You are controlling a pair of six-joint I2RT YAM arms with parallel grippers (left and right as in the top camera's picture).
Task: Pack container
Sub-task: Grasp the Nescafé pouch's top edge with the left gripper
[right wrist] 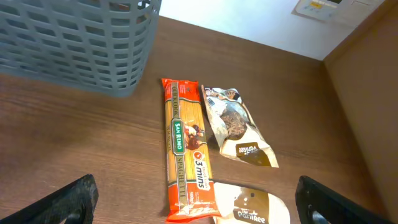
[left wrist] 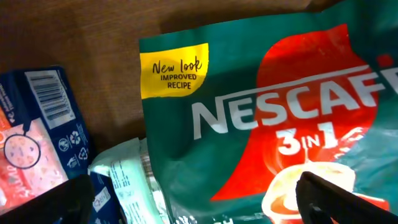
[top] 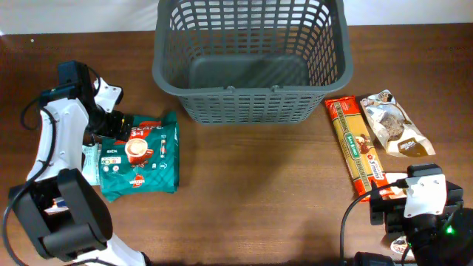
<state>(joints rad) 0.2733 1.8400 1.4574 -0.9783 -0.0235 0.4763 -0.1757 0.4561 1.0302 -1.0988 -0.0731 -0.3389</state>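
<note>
basket (top: 251, 94): back middle of the table (top: 251, 192)
Nescafé 3in1 bag (top: 140, 155): front-left of it
spaghetti packet (top: 356, 148): front-right, snack pouch (top: 395, 124) just right of it

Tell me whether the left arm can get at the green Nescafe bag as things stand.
Probably yes. The left pincer is open, close above the Nescafe bag, and nothing lies on top of the bag. A pale packet and a blue packet lie at one edge only.

Left gripper (left wrist: 199, 205) hovers low and right gripper (right wrist: 202, 202) higher up, each with jaws spread fully wide
</note>
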